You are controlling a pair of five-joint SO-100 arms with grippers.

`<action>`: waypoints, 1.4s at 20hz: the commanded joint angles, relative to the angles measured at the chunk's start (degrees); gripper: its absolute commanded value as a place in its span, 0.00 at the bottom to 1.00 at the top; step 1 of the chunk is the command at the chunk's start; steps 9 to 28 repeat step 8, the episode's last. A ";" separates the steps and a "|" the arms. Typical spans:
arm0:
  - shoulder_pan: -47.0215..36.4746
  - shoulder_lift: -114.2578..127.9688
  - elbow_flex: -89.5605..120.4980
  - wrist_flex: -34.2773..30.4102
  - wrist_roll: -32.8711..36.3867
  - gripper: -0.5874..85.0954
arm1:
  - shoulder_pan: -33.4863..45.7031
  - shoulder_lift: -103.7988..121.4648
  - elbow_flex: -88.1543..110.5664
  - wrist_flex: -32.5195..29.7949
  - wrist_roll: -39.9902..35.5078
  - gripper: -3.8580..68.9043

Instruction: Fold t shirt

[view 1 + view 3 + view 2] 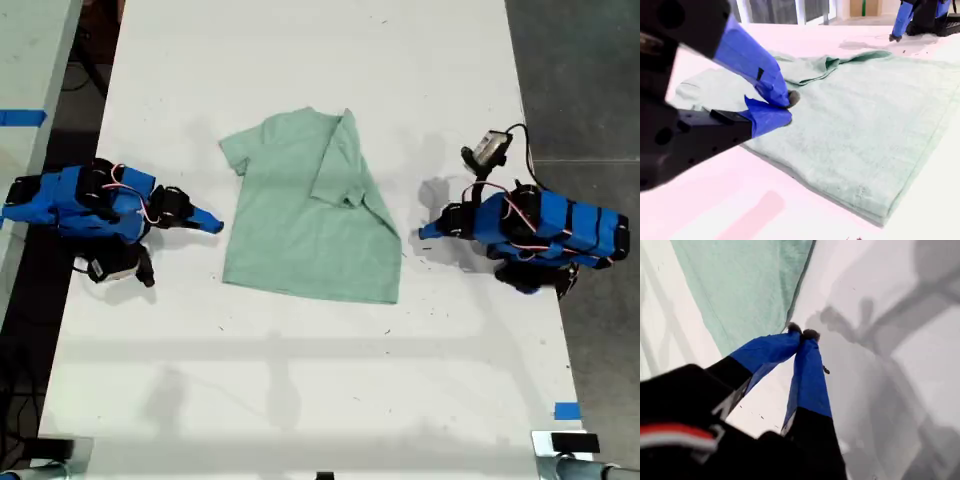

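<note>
Currently the t shirt [305, 220] has one sleeve side folded inward; remaining folds outstanding. Both hands [802, 334] [785, 106] clenched, empty.

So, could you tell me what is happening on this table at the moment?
A small pale mint-green short-sleeved t-shirt lies on the white table, partly folded: the side on the exterior view's right is turned in over the body. My first end effector is shut just beside that folded edge. My second end effector is shut by the opposite edge, on the exterior view's left. Neither holds the fabric.
</note>
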 commanded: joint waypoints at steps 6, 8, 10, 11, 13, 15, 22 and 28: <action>0.70 0.44 -1.58 0.00 -5.19 0.01 | -0.35 0.97 2.37 0.35 0.53 0.07; 1.41 0.44 -2.02 0.00 -8.44 0.01 | -0.35 0.97 2.37 0.35 0.53 0.07; 1.41 0.44 -2.02 0.00 -8.44 0.01 | -0.35 0.97 2.37 0.35 0.53 0.07; 1.41 0.44 -2.02 0.00 -8.44 0.01 | -0.35 0.97 2.37 0.35 0.53 0.07; 1.41 0.44 -2.02 0.00 -8.44 0.01 | -0.35 0.97 2.37 0.35 0.53 0.07; 1.41 0.44 -2.02 0.00 -8.44 0.01 | -0.35 0.97 2.37 0.35 0.53 0.07; 1.41 0.44 -2.02 0.00 -8.44 0.01 | -0.35 0.97 2.37 0.35 0.53 0.07; 1.41 0.44 -2.02 0.00 -8.44 0.01 | -0.35 0.97 2.37 0.35 0.53 0.07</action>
